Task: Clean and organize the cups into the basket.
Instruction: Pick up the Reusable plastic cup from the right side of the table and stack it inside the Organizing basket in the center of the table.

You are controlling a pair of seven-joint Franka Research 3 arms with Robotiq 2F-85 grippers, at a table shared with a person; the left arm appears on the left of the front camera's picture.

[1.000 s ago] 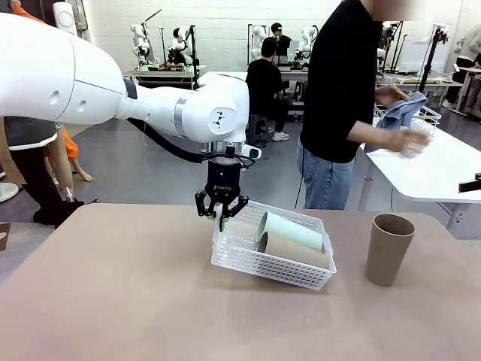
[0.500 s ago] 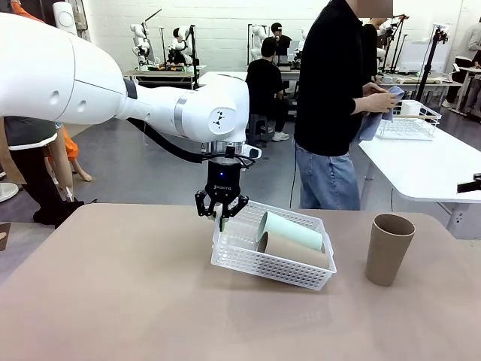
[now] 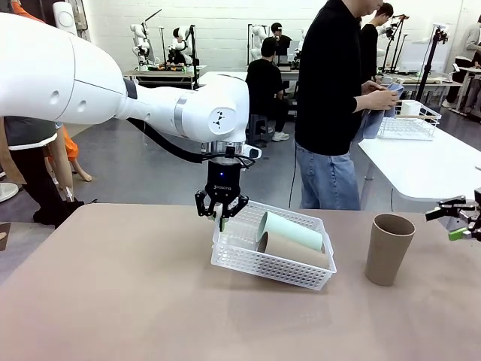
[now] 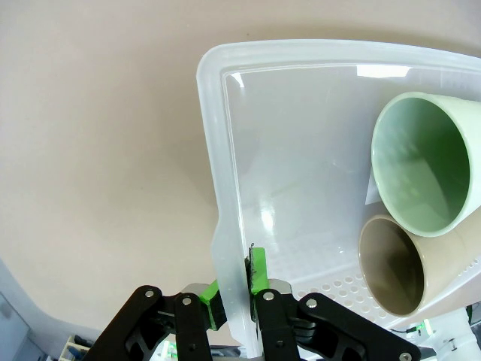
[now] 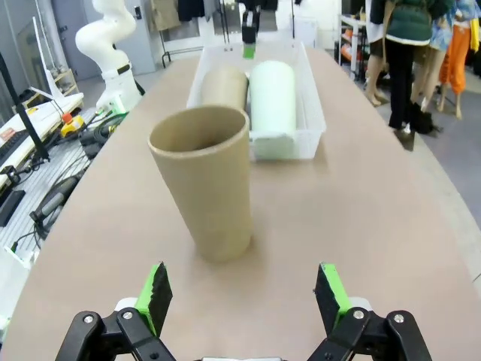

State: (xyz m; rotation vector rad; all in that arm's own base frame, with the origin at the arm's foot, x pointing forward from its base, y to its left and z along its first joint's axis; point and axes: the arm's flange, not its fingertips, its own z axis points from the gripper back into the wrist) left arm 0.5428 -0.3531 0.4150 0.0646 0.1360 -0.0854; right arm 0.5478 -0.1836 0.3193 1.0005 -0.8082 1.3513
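Closed left gripper (image 3: 222, 213) pinches left rim of basket (image 3: 263, 269), that end raised; mint cup (image 3: 291, 230) and tan cup (image 3: 294, 250) lie inside. Open right gripper (image 3: 458, 220) near standing cup (image 3: 388, 248), right on counter (image 3: 113, 301). Risk: tilt spills cups, or right gripper topples standing cup.

Front view: right gripper (image 3: 445, 224) was cut off by the right edge, wrist unseen. Lying tan cup (image 3: 293, 250) sat half hidden behind the basket (image 3: 255, 265) mesh wall. Left wrist view: mint cup (image 4: 421, 162) and lying tan cup were clipped at the right edge. Right wrist view: left gripper (image 5: 248, 50) was cut by the top edge, too small to read. Standing cup (image 5: 207, 184) hid part of the basket's near wall.
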